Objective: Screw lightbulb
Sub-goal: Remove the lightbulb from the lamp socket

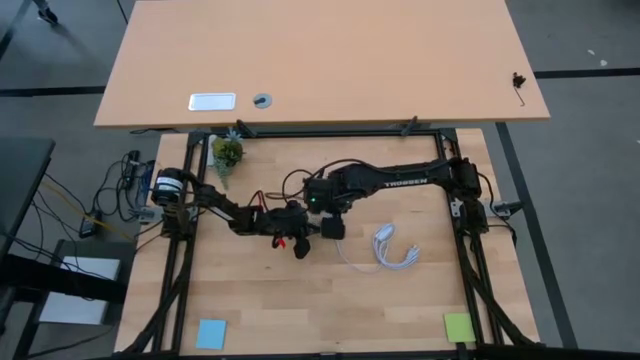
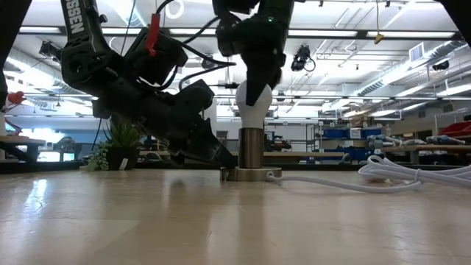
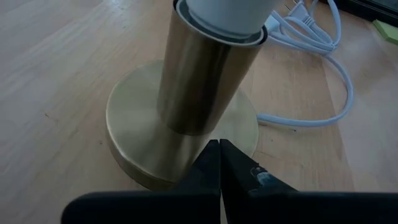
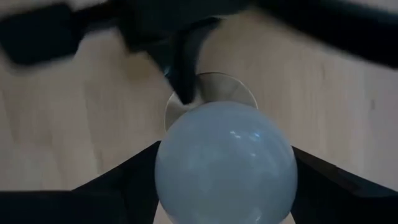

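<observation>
1. Small white pear-shaped lightbulb [image 2: 254,101] seated upright in brass cylindrical socket [image 2: 252,149]
2. Right gripper [image 4: 225,163] straddling bulb head from above, grip uncertain
3. Left gripper [image 3: 219,163] clenched, tips pressed on round socket base [image 3: 137,134]

I am looking straight down on the lightbulb [image 4: 225,163], its rounded white head sitting between my right gripper [image 4: 224,186] fingers [image 4: 124,180] at 3 and 9 o'clock. The round metallic base [image 4: 214,87] is showing at 12 o'clock, where the left gripper [image 4: 183,74] is touching it.
</observation>
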